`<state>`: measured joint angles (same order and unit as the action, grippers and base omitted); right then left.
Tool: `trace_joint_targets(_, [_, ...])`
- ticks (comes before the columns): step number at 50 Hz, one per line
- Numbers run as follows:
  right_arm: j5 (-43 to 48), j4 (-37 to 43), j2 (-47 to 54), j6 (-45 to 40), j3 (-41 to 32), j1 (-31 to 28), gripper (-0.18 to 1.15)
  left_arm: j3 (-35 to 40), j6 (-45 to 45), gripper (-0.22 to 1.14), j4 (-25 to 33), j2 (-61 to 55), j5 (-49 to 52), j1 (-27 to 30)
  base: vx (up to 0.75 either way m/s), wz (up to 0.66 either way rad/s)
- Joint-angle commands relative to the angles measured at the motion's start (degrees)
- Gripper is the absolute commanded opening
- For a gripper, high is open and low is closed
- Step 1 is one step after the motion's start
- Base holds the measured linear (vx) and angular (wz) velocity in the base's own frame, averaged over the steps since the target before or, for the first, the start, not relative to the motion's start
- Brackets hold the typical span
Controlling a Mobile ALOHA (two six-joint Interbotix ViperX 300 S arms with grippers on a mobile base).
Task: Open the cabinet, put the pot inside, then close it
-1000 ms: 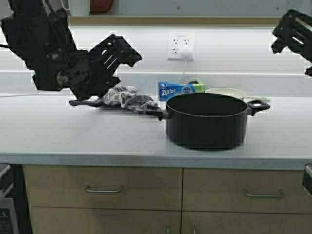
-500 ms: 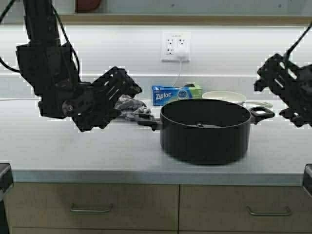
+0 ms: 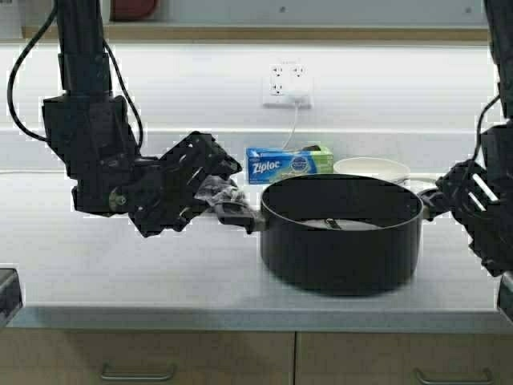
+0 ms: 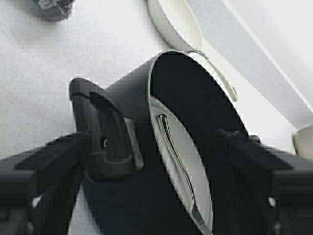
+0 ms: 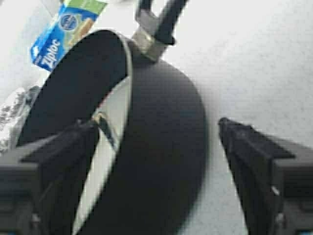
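Pale speckled stone makes up the countertop (image 3: 120, 273), and on it, right of centre, stands the pot (image 3: 341, 237), upright with its open mouth facing up. Black, rigid and deep, it looks heavy enough to want both arms, and its smooth round wall offers little purchase. I judge the two short side handles the places to take it. These lie on a line running left to right across the counter, the left handle (image 4: 105, 134) toward the left gripper (image 3: 196, 180), the right one (image 5: 159, 22) toward the right gripper (image 3: 469, 208). Each gripper flanks the pot with jaws spread wide, gripping nothing. Behind the pot lies a blue Ziploc box (image 3: 280, 164).
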<state>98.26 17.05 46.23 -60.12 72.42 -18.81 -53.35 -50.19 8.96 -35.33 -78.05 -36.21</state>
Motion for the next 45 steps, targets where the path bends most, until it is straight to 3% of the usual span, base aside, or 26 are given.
trace_joint_targets(1, [1.85,0.00,0.00,-0.79,-2.20,-0.18,1.03,0.53,-1.41,1.03,-0.18,-0.53,-0.44,-0.18,0.04,0.00])
trace_joint_targets(23, [1.49,4.92,1.14,-4.39,-8.61,1.85,1.03,7.38,-12.83,1.03,-0.70,-13.97,-9.49,-0.18,0.00,0.00])
trace_joint_targets(45, [1.85,-6.59,6.94,-7.91,-18.46,10.81,1.02,16.96,-16.00,1.03,0.00,-20.74,-12.30,-0.18,-0.01,0.00])
